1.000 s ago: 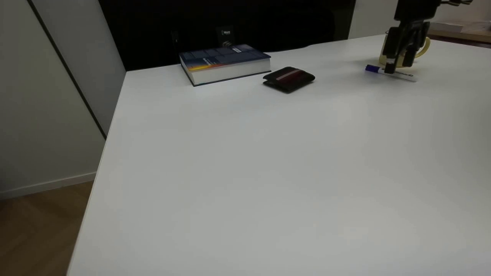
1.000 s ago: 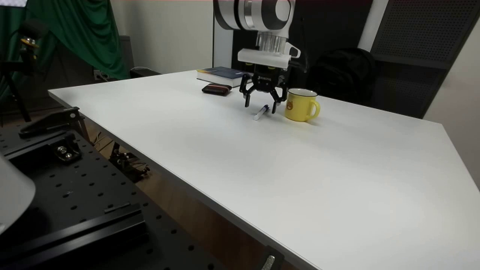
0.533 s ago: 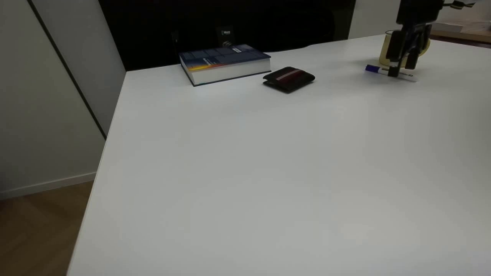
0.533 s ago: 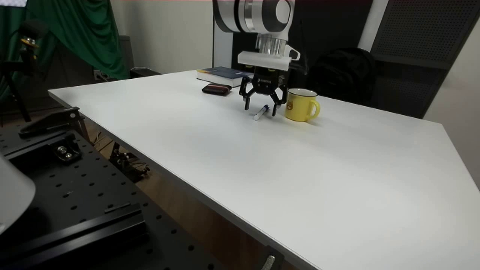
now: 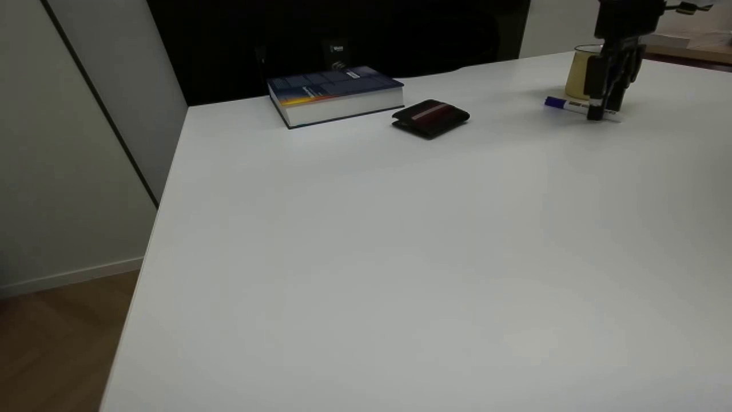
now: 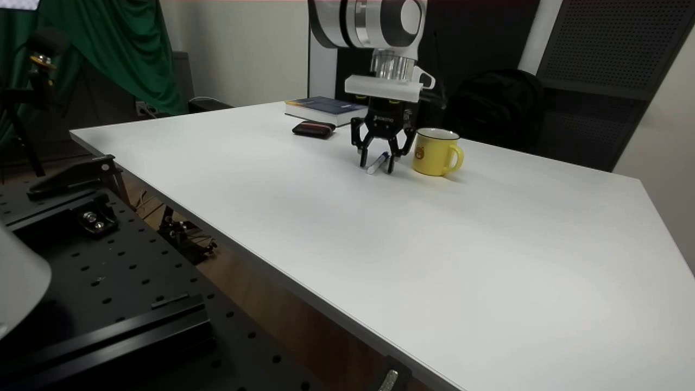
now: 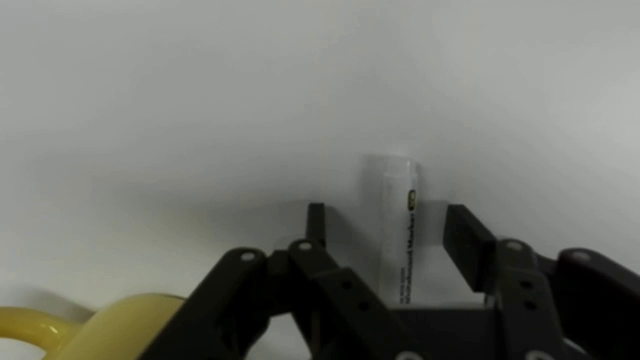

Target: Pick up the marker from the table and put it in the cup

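Indoors, white table (image 6: 423, 233), green curtain (image 6: 122, 51) beyond.

Black hand (image 6: 377, 165) downward below the white arm (image 6: 383, 27), fingers (image 7: 467, 245) apart.

In an exterior view the white bench (image 6: 434, 244) carries a blue-capped marker (image 6: 377, 163), an upright yellow mug (image 6: 434, 156) at the marker's three o'clock, a dark wallet (image 6: 314, 129) at the marker's ten o'clock and a thick book (image 6: 326, 109) at the wallet's one o'clock.
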`<state>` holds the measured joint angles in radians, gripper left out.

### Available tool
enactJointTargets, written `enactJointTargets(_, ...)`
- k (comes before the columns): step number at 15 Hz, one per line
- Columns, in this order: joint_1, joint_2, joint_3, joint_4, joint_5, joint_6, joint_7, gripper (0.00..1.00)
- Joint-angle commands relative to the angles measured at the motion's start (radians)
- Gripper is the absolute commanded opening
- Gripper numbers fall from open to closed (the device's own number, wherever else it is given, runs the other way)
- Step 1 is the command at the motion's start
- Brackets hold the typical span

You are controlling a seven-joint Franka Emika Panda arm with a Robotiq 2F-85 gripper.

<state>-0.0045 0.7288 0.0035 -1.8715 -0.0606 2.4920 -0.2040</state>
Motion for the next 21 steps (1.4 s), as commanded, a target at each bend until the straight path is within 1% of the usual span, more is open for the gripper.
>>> enactJointTargets(1,0.022,0.002,-0.023,0.012,-0.022,-0.033,0.076,0.34)
enactJointTargets(6,0.051,-0.004,-0.046,0.011,-0.012,-0.054,0.179,0.02)
enactJointTargets(7,0.05,-0.005,-0.04,0.013,-0.003,-0.068,0.191,0.0)
enactJointTargets(8,0.036,-0.003,-0.039,0.071,0.009,-0.124,0.191,0.03)
enactJointTargets(9,0.032,-0.007,-0.035,0.088,0.015,-0.162,0.194,0.04)
enactJointTargets(16,0.013,-0.02,-0.019,0.28,0.05,-0.488,0.193,0.04)
enactJointTargets(18,0.007,-0.019,-0.012,0.344,0.081,-0.593,0.2,0.04)
enactJointTargets(21,-0.001,-0.024,-0.018,0.431,0.126,-0.71,0.239,0.04)
